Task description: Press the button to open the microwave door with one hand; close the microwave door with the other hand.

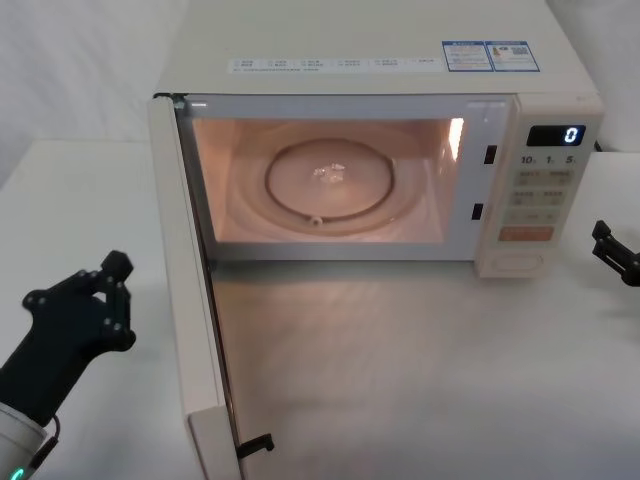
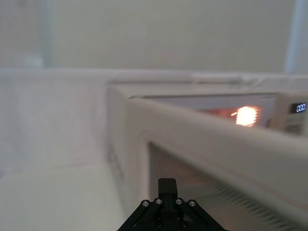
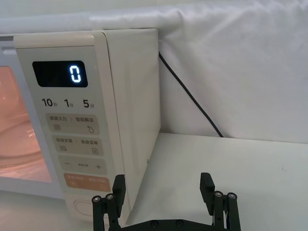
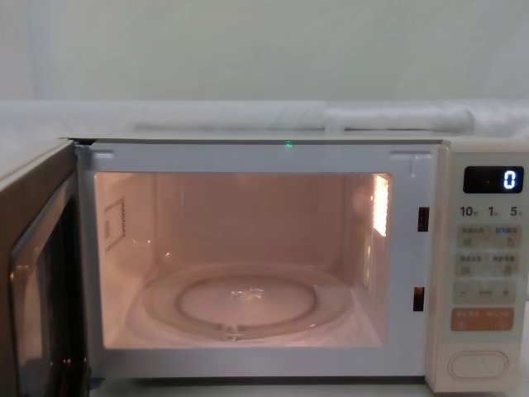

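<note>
The microwave door stands swung wide open toward me on its left hinge, and it also shows in the chest view. Inside, the lit cavity holds a glass turntable. The oval cream button sits at the foot of the control panel, below the orange key. My left gripper is shut, holds nothing, and hovers to the left of the door's outer face, apart from it. In the left wrist view the door is just ahead of that gripper. My right gripper is open and empty, to the right of the button.
The display reads 0. A black power cord runs down behind the microwave's right side. White table surface lies in front of the cavity and on both sides of the microwave.
</note>
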### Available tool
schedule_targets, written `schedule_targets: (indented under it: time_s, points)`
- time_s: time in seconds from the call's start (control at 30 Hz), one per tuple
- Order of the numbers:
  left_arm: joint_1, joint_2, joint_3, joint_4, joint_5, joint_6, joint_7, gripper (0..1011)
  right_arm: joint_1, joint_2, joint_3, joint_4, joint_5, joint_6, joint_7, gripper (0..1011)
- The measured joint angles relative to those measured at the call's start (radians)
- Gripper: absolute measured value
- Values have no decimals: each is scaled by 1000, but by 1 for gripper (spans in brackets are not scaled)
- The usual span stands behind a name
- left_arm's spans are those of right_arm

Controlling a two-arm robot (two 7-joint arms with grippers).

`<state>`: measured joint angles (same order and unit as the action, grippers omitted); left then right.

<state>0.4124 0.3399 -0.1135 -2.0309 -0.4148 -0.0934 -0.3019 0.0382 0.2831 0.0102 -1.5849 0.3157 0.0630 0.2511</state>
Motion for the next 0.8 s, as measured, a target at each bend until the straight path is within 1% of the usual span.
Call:
schedule_targets:
  time_s: [0.17, 0.2, 0.3, 0.4, 0.5, 0.53, 0.63, 0.67, 0.7, 0.73, 0.8]
  points:
    - [11, 35, 7, -38, -42, -5, -49, 0, 0, 0, 0, 0, 0, 0, 0, 1002]
    - [12, 48, 11, -50, -52, -5, -65, 0, 0, 0, 0, 0, 0, 0, 0, 1002]
    - [11, 69, 19, -64, -65, -3, -86, 0, 0, 0, 0, 0, 0, 0, 0, 1002]
    - [0, 92, 36, -75, -81, 4, -107, 0, 0, 0, 0, 0, 0, 0, 0, 1002]
    - [-15, 100, 53, -75, -89, 7, -115, 0, 0, 0, 0, 0, 0, 0, 0, 1002]
    - [-29, 103, 68, -69, -92, 10, -117, 0, 0, 0, 0, 0, 0, 0, 0, 1002]
    - [-60, 105, 99, -55, -95, 16, -119, 0, 0, 0, 0, 0, 0, 0, 0, 1002]
    - [-82, 105, 120, -44, -95, 21, -119, 0, 0, 0, 0, 0, 0, 0, 0, 1002]
    - [-93, 105, 130, -37, -95, 24, -120, 0, 0, 0, 0, 0, 0, 0, 0, 1002]
    - [-118, 105, 155, -24, -94, 30, -120, 0, 0, 0, 0, 0, 0, 0, 0, 1002]
    - [-148, 102, 183, -9, -89, 42, -119, 0, 0, 0, 0, 0, 0, 0, 0, 1002]
